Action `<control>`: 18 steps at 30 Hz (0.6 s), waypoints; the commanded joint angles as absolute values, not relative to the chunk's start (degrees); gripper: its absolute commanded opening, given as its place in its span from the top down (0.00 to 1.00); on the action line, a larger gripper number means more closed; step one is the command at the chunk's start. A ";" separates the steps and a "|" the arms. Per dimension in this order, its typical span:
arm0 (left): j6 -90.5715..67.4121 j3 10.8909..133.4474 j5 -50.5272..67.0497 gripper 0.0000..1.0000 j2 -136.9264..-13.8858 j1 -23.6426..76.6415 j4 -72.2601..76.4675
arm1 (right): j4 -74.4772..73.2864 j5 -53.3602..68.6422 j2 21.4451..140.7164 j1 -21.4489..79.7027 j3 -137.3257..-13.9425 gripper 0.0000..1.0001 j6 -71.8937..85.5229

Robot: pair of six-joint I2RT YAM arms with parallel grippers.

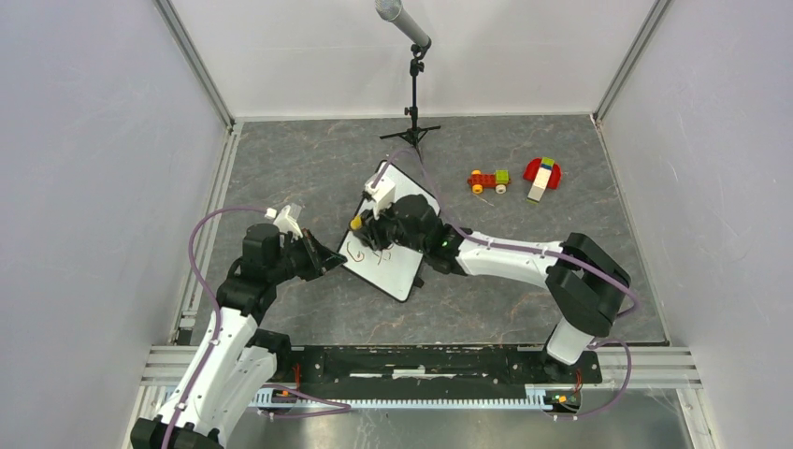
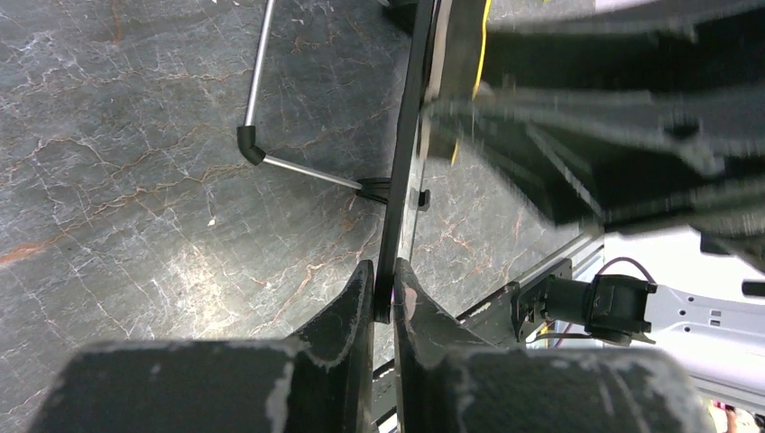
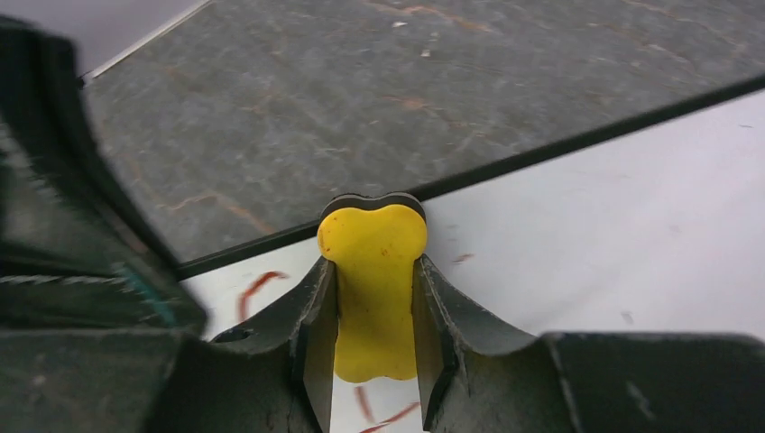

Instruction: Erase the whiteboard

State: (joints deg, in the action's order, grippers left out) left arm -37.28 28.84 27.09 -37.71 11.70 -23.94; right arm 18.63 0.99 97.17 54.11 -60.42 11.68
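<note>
- The right claw [image 3: 373, 298] is clenched on a yellow eraser [image 3: 372, 239]. The eraser's dark-backed tip lies over the whiteboard [image 3: 631, 225], close to its black frame.
- Red strokes [image 3: 255, 289] mark the board just left of the eraser, and more show beneath the claw.
- The left claw [image 2: 385, 293] pinches the whiteboard's frame edge, seen edge-on.
- Past that edge, a bent metal leg [image 2: 262, 158] reaches down to the marbled table [image 2: 135, 180].
- Well beyond the right claw sit a toy car [image 1: 488, 181] and a red block toy [image 1: 542, 175], with a microphone stand [image 1: 413, 94] farther back.
</note>
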 commanded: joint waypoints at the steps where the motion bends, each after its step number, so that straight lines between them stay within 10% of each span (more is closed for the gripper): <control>1: -36.83 29.35 26.48 0.98 -37.00 11.93 -22.57 | 17.31 1.95 95.04 56.19 -59.04 0.74 12.72; 18: -37.03 29.27 25.31 0.98 -36.05 13.18 -22.94 | 22.65 -5.45 91.56 44.19 -38.39 0.72 19.87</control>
State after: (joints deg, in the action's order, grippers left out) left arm -37.28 28.84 26.00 -36.23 12.99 -23.68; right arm 22.20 -5.41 93.06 41.39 -39.11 19.07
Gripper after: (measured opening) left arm 0.152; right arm 0.366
